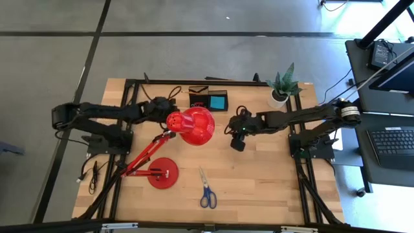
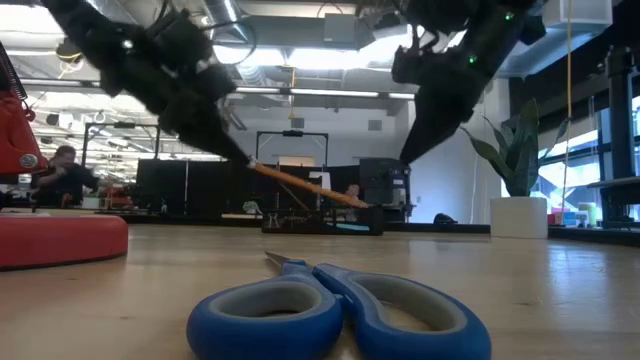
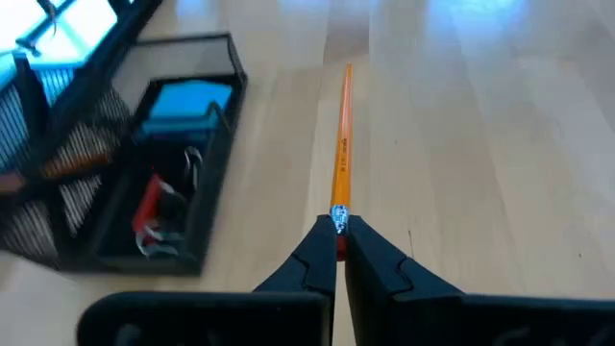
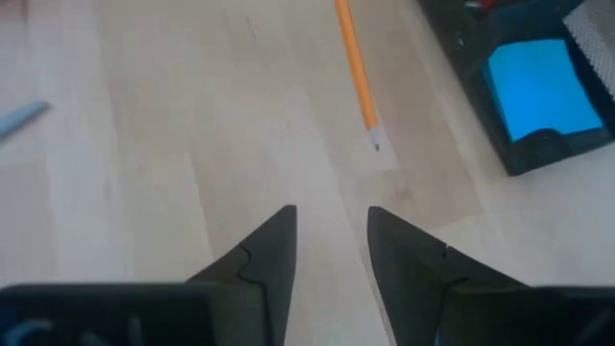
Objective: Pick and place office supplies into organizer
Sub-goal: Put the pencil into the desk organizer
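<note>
In the left wrist view my left gripper [image 3: 338, 231] is shut on an orange pencil [image 3: 343, 135]. In the low view the pencil [image 2: 300, 185] slants down away from that gripper [image 2: 243, 160]. From above, the red lamp head [image 1: 192, 125] hides both. The black organizer [image 1: 208, 100] stands at the far middle of the table, with a blue block [image 3: 187, 104] in one compartment. My right gripper [image 4: 332, 216] hangs open above bare wood right of the lamp head [image 1: 237, 137], and the pencil's tip [image 4: 375, 142] lies ahead of it. Blue-handled scissors [image 1: 207, 191] lie flat near the front edge. My left gripper pinches the pencil's metal-banded end [image 3: 338, 217] between its two fingertips. The fingers slant downward and lie along the pencil, which sticks out straight ahead of them. In the low view the pencil hangs tilted, its free end [image 2: 360, 202] lower, above the table line.
A red desk lamp stands on its round base [image 1: 162, 173] at the front left, its arm [image 1: 145, 155] slanting up to the head over the table's middle. A potted plant [image 1: 281, 87] stands at the far right corner. Bare wood lies between the scissors and the organizer.
</note>
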Available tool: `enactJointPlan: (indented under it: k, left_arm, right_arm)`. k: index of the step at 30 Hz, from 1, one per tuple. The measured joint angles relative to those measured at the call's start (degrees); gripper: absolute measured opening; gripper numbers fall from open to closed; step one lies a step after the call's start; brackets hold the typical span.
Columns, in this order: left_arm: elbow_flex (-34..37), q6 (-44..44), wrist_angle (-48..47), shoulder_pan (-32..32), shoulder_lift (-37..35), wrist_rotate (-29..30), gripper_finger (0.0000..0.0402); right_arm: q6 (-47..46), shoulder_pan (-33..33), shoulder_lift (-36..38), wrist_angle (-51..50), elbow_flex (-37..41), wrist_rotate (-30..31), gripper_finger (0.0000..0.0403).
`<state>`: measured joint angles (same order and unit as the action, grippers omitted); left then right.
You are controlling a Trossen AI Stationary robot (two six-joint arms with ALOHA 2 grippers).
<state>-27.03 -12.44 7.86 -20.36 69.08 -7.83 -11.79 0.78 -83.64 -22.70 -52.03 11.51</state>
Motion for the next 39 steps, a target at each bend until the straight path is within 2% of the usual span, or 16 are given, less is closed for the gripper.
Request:
enactJointPlan:
  k: [3, 8, 14, 23, 29, 34, 39]
  left_arm:
    - [-4.14, -3.09, -7.14, -0.05, -2.17, 0.55, 0.0003]
    - [-10.78, -6.40, -19.39, -1.51, -6.12, 6.91, 0.0003]
    - [-15.12, -10.29, -26.87, -6.52, -9.71, 7.89, 0.0003]
    - [-19.87, -14.81, -32.36, -14.29, -9.79, 8.03, 0.0003]
    - [-20.52, -15.87, -32.35, -18.08, -9.61, 7.89, 0.0003]
    - [-20.52, -16.28, -32.53, -20.61, -7.40, 3.91, 0.0003]
    - [-20.87, -16.69, -33.02, -22.05, -4.15, 3.69, 0.0003]
  right_arm:
    - [0.06, 0.00, 1.37, -0.44, 0.00, 0.00, 0.0132]
    - [-0.09, 0.00, 1.73, -2.94, 0.00, 0.00, 0.0132]
    - [0.01, 0.00, 1.71, -3.13, 0.02, -0.02, 0.0132]
    - [0.20, 0.00, 1.71, -3.13, 0.02, -0.02, 0.0132]
    - [0.42, 0.10, 1.69, -3.13, 0.02, -0.02, 0.0132]
    - [1.66, 0.48, 1.69, -3.10, 0.02, -0.02, 0.0132]
    - [2.43, 0.50, 1.66, -2.78, 0.04, 0.00, 0.0132]
